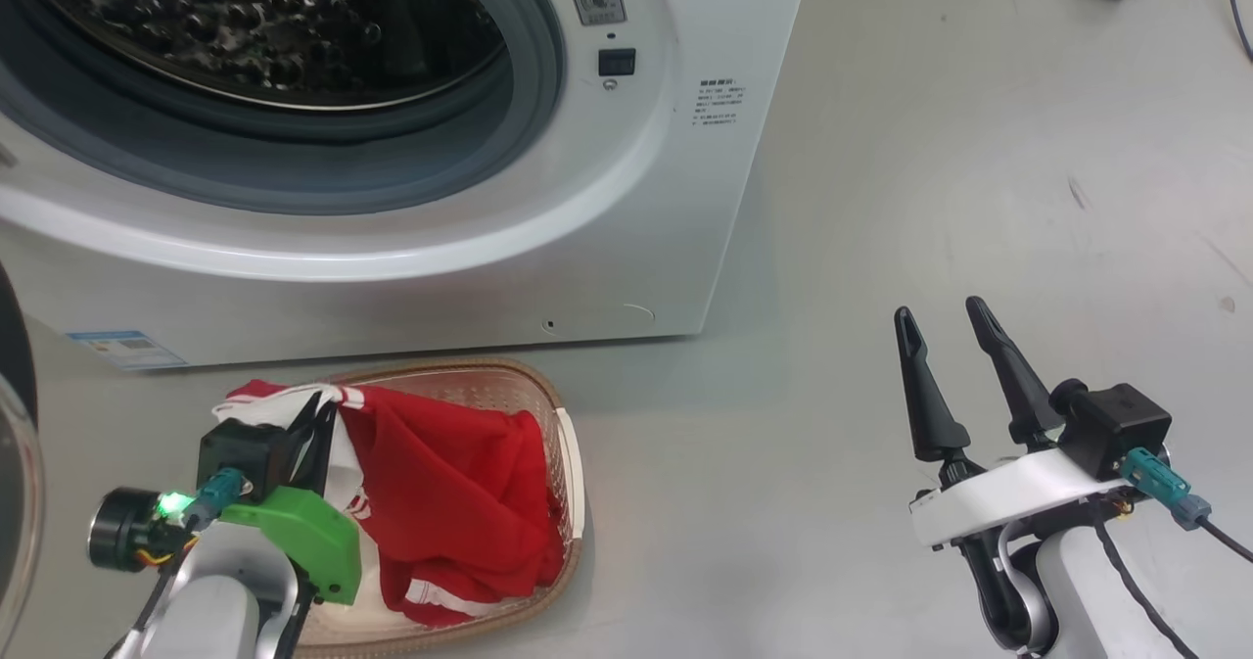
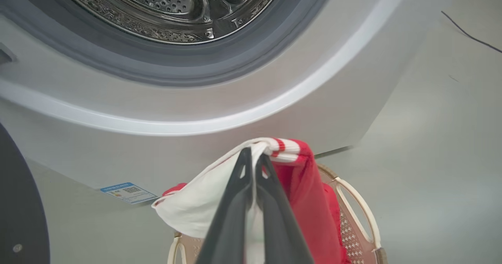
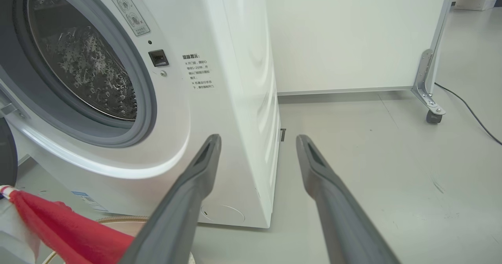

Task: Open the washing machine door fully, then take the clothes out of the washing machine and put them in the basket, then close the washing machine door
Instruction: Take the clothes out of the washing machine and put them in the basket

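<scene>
The white washing machine stands with its steel drum exposed. A dark sliver of the open door shows at the far left. Below the machine sits the cream basket, and red and white clothes hang into it. My left gripper is shut on the white-trimmed edge of the clothes just above the basket. Over bare floor to the right, my right gripper stands open and holds nothing; its fingers point at the machine's front corner.
Grey floor spreads to the right of the machine. A white panel on a castor stands behind, with a dark cable trailing across the floor. A blue label sits at the machine's lower left.
</scene>
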Robot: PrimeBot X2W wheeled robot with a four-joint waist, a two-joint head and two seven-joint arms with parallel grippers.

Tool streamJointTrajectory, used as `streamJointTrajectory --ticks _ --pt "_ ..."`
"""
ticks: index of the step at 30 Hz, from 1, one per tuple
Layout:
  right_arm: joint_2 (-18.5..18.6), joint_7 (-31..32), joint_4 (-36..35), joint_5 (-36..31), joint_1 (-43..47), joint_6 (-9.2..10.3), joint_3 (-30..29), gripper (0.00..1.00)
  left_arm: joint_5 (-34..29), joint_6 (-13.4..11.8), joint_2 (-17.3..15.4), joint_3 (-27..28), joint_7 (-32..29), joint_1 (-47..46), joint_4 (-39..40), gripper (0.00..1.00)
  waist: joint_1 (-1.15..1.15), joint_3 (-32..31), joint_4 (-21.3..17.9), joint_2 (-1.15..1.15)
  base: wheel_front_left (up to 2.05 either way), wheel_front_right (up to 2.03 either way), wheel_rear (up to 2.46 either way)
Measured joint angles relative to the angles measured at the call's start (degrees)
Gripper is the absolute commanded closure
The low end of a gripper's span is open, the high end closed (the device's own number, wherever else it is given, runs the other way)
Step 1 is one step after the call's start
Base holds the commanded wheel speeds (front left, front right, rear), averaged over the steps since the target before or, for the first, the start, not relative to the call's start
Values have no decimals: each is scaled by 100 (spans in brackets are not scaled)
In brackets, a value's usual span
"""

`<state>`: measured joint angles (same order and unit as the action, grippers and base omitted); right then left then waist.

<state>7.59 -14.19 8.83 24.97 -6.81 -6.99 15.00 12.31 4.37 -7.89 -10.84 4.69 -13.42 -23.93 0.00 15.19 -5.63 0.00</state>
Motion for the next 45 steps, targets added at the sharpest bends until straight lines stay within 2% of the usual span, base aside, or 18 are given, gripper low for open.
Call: streamJointTrajectory --ticks 15,20,28,37,38,39,40,45 --pt "82 10 -203 -59 -305 0 47 0 422 -63 32 409 -369 -379 -1328 100 0 838 -310 0 0 0 0" --pt "98 10 -296 -70 -412 0 87 0 434 -157 26 520 -466 -714 -1662 100 0 1141 -416 0 0 0 0" --pt "98 10 -354 -92 -598 0 158 0 435 -163 -22 536 -531 -929 -2223 100 0 1590 -579 0 0 0 0" --pt "101 9 -283 -97 -625 0 94 0 613 -162 71 583 -563 -1124 -2788 100 0 1772 -638 0 0 0 0" --pt "107 9 -282 -104 -627 0 77 0 615 -160 107 567 -564 -1168 -2844 87 0 1765 -621 0 0 0 0" --pt "110 9 -278 -115 -636 0 74 0 616 -155 144 549 -568 -1207 -2904 62 0 1755 -603 0 0 0 0" --pt "111 9 -276 -122 -654 0 73 0 617 -154 178 538 -577 -1237 -2953 0 0 1745 -584 0 0 0 0" --pt "118 9 -229 -136 -701 0 75 0 677 -154 205 579 -556 -1339 -3156 0 0 1674 -499 0 0 0 0"
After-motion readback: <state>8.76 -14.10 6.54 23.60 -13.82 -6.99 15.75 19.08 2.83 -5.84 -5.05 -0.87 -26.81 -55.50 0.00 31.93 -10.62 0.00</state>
